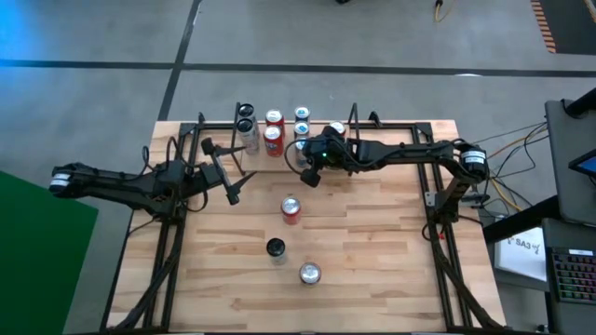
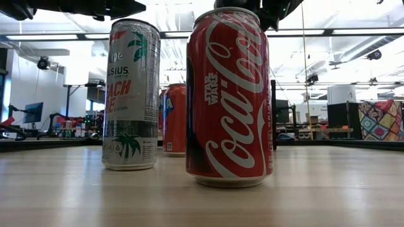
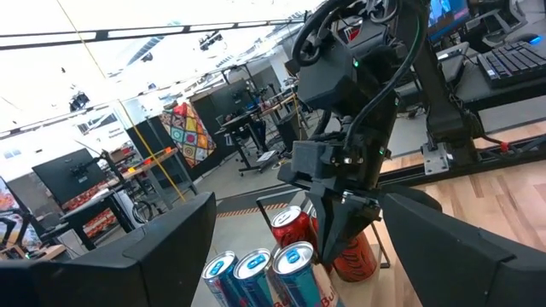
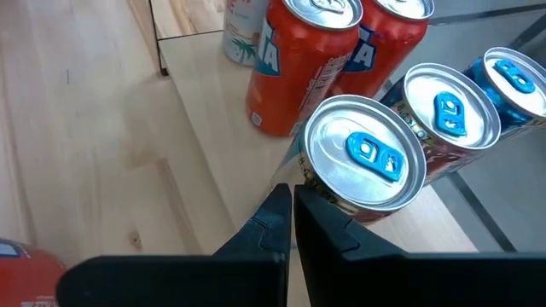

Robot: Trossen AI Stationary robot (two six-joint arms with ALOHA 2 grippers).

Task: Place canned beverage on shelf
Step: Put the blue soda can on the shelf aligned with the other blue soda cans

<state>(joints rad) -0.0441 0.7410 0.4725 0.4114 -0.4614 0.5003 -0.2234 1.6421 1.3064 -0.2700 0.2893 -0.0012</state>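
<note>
On the high view, the shelf (image 1: 279,126) is sitting at the desk's (image 1: 372,242) twelve o'clock edge, already carrying several cans: two slim silver ones (image 1: 246,126) at its nine o'clock end, two red cans (image 1: 273,132) in the middle, and blue-topped cans (image 1: 302,121) toward three o'clock.

The right claw (image 1: 310,177) is hanging just at the six o'clock side of the shelf's blue-topped cans, its two fingers pressed fully together and gripping nothing. In its own wrist view the closed fingertips (image 4: 294,209) are pointing at a blue-tabbed can (image 4: 365,162), right beside its rim; whether they touch it cannot be told.

The left claw (image 1: 226,172) is waiting near the desk's nine o'clock side, fingers spread wide and empty.

Three more cans are standing loose on the desk: a red Fanta can (image 1: 291,209) near the centre, a dark-topped can (image 1: 276,249) toward six o'clock of it, and a silver-topped can (image 1: 309,274) farther toward six o'clock.
</note>
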